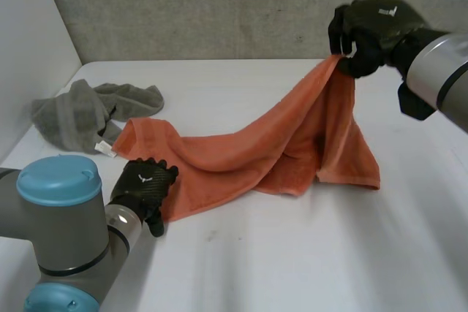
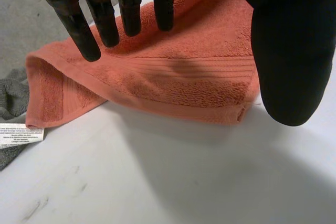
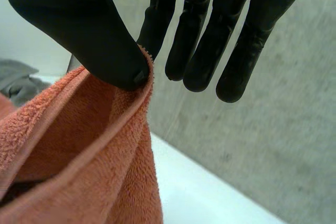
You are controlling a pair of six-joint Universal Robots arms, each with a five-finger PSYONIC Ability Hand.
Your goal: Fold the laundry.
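Observation:
An orange towel [image 1: 241, 147] stretches from the near left of the white table [image 1: 292, 253] up to the far right. My right hand [image 1: 365, 31] holds one corner of it in the air, well above the table. In the right wrist view the thumb [image 3: 89, 30] pinches that corner of the orange towel [image 3: 79, 145] against a finger. My left hand [image 1: 144, 188] rests at the towel's near-left end. There its fingers [image 2: 86, 35] are straight and spread over the orange towel [image 2: 184, 72], with the thumb beside them and nothing gripped.
A crumpled grey towel [image 1: 80, 111] lies at the back left, touching the orange one's left end. A white label [image 2: 21, 134] lies on the table beside the orange towel's corner. A concrete wall [image 1: 219, 5] stands behind the table, and a white wall runs along its left side.

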